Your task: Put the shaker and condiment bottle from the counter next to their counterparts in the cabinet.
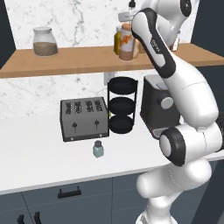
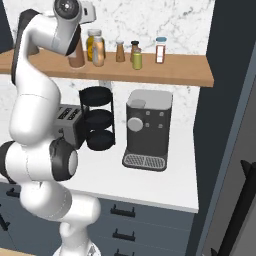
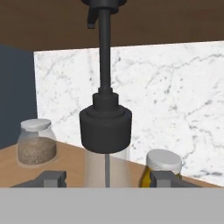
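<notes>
One condiment bottle, tall, rigid and likely top-heavy, is standing on the shelf; my tool is open around it.

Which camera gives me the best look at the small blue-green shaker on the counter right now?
The left base view: the shaker stands in the open on the counter, in front of the toaster, unobstructed. In the right base view the arm's white body covers that stretch of counter. The hand view looks at the shelf, not down at the counter.
</notes>
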